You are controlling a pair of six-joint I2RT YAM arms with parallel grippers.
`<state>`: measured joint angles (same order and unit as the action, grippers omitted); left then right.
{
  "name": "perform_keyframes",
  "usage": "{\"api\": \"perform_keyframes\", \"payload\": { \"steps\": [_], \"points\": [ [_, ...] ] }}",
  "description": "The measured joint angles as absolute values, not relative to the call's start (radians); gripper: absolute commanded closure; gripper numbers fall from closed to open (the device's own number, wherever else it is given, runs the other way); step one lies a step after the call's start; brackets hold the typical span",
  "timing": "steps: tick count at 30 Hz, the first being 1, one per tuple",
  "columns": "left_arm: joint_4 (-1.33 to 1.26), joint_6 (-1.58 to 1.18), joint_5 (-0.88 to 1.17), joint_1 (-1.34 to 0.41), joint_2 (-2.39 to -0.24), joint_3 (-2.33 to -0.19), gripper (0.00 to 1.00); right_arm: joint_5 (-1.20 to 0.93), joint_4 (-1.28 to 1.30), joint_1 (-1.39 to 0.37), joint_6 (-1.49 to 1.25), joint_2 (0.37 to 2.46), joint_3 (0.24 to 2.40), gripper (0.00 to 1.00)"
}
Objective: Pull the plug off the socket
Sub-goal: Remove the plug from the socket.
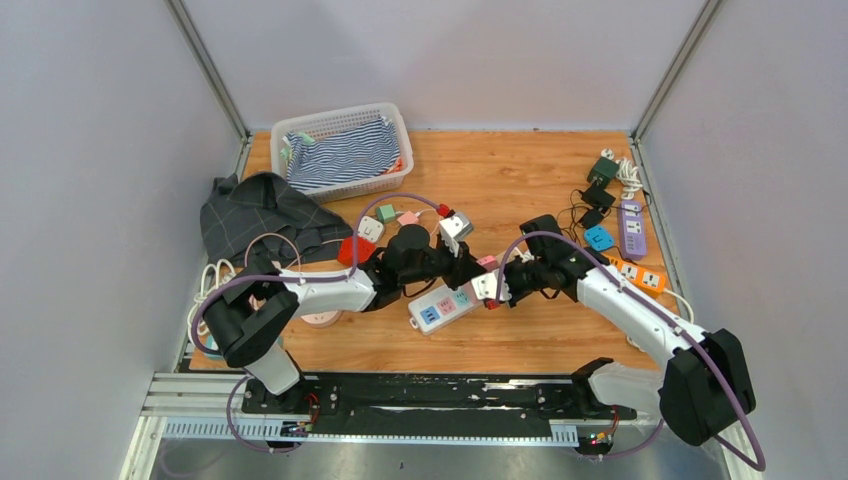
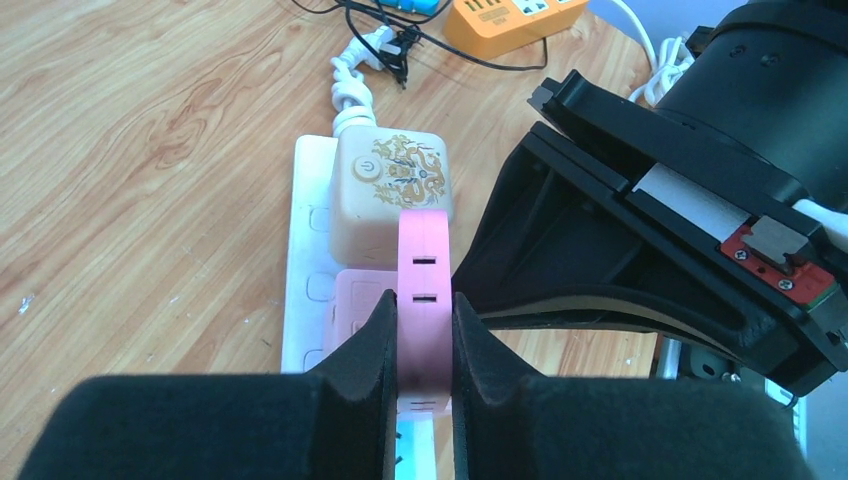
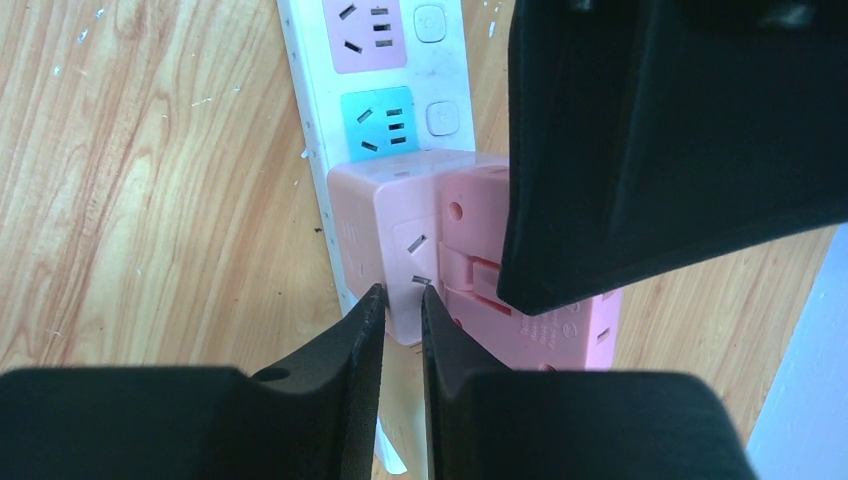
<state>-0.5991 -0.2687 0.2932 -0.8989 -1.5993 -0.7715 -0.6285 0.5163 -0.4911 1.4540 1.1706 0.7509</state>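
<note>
A white power strip [image 1: 440, 306] lies mid-table. In the left wrist view a beige cube adapter [image 2: 392, 190] and a pale pink cube adapter [image 2: 345, 320] sit on the strip [image 2: 305, 230]. My left gripper [image 2: 423, 300] is shut on a flat pink plug [image 2: 423, 250], which stands beside the pink cube. My right gripper [image 3: 400, 295] is shut on the slotted end of the pale pink cube. Its tips sit at the pale pink cube [image 3: 400, 220] over the strip [image 3: 320, 120]. The pink plug [image 3: 560, 310] and a left finger [image 3: 670, 150] are right beside it.
A white basket [image 1: 345, 150] with striped cloth stands at the back left, with dark clothing [image 1: 260, 215] beside it. A purple strip [image 1: 631, 228], an orange strip [image 1: 640, 275] and black adapters [image 1: 598, 190] lie at the right edge. Small cube adapters [image 1: 385, 215] lie behind the left arm.
</note>
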Motion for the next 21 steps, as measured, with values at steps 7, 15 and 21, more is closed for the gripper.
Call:
{"api": "perform_keyframes", "payload": {
  "steps": [7,15,21],
  "points": [
    [-0.589,-0.273,0.268,-0.899,-1.601,-0.779,1.00,-0.619,0.516,-0.496,1.454,1.183,0.758,0.81],
    [-0.609,-0.300,0.233,-0.900,-1.587,-0.750,1.00,-0.616,0.514,-0.501,1.454,1.188,0.761,0.81],
    [-0.614,-0.304,0.243,-0.900,-1.587,-0.746,1.00,-0.615,0.514,-0.502,1.454,1.191,0.763,0.81]
  ]
}}
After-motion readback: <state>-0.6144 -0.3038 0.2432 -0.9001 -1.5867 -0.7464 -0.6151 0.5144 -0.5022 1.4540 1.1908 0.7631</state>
